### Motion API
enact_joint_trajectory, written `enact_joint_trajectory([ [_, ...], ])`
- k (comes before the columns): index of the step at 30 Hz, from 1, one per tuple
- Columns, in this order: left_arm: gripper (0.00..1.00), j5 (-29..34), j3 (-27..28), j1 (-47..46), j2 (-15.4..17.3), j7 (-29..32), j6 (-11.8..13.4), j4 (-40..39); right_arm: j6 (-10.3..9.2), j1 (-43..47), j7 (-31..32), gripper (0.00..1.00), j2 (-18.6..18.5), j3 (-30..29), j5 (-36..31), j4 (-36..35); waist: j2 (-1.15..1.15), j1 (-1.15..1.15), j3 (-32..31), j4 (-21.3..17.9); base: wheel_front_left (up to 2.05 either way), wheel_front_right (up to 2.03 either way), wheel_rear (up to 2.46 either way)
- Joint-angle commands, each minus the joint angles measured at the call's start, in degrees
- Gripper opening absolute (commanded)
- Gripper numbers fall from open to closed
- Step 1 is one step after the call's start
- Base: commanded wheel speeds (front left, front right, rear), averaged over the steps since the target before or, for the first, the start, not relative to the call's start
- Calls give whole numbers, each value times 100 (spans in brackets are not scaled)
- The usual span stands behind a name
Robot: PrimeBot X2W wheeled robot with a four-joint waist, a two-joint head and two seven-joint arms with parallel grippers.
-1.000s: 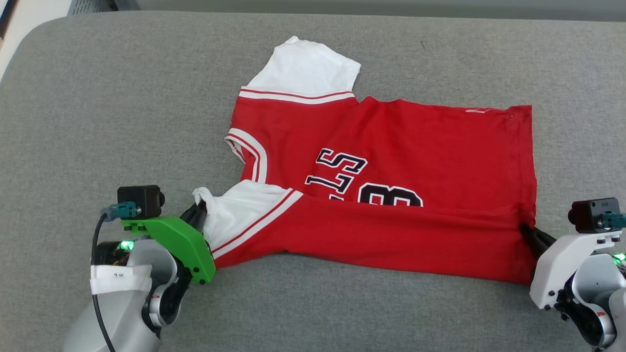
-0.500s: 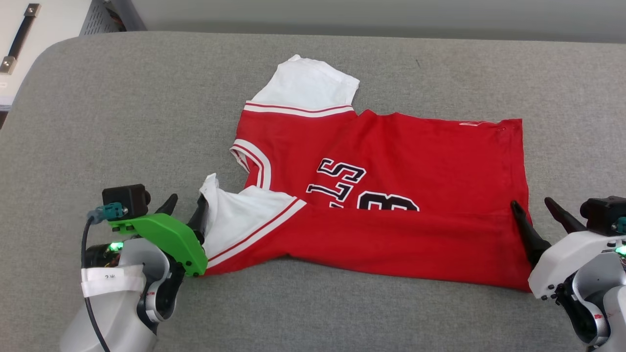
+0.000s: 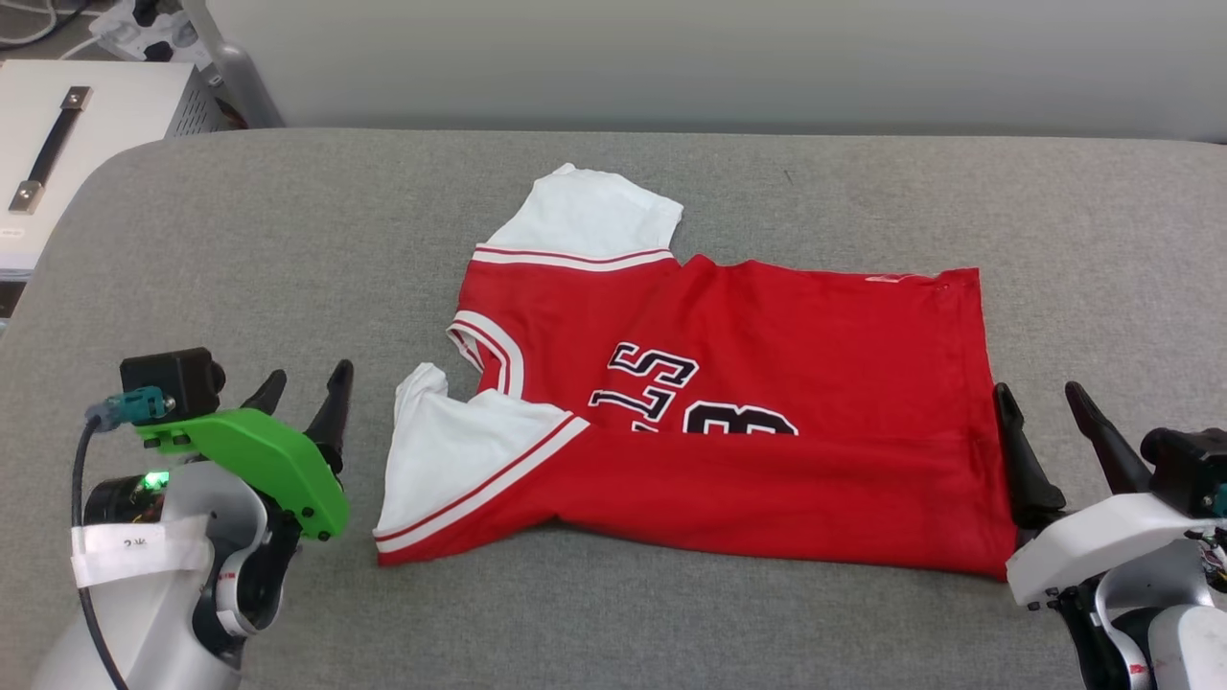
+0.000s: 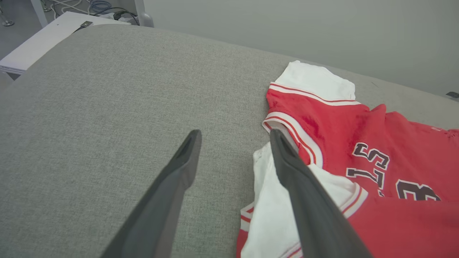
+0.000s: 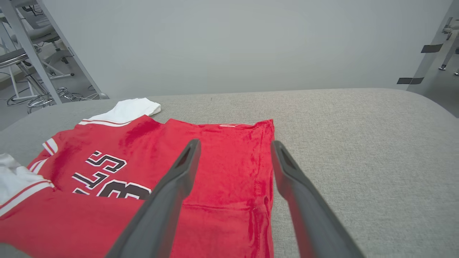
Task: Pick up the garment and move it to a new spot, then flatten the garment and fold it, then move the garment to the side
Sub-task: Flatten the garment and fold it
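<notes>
- At the centre of the head view, the red jersey T-shirt [image 3: 729,402], with white short sleeves and black white-outlined lettering, lies on the grey fabric-covered surface [image 3: 288,240]. Its near edge is folded up over the lower part of the print.
- At lower left, the left gripper [image 3: 307,376] has just let go of the near white sleeve; its fingers stand apart, just beside the cloth.
- At lower right, the right gripper [image 3: 1037,391] has likewise released the hem, fingers spread at its edge.
- The first lengthwise fold looks laid; another fold likely remains.

Red, white-sleeved garment [image 3: 815,326]; grey surface [image 3: 288,240]
</notes>
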Motion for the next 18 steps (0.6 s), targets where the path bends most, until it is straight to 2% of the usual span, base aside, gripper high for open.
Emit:
enact_joint_trajectory([
  [1, 100, -137, 13, 101, 110, 209, -7, -177, -6, 105, 26, 100, 61, -40, -64, -87, 0, 0, -51, -23, 0, 0, 0],
  [10, 100, -580, -422, 396, 758, 2252, 213, -1181, -6, 415, 160, 100, 341, -146, -187, -549, 0, 0, 51, -199, 0, 0, 0],
  [15, 100, -606, -599, 323, 722, 2572, 259, -1017, -6, 411, 188, 100, 389, -138, -173, -642, 0, 0, 246, -296, 0, 0, 0],
  [18, 100, -626, -693, 212, 626, 2652, 199, -761, -6, 388, 204, 100, 398, -122, -151, -677, 0, 0, 363, -341, 0, 0, 0],
])
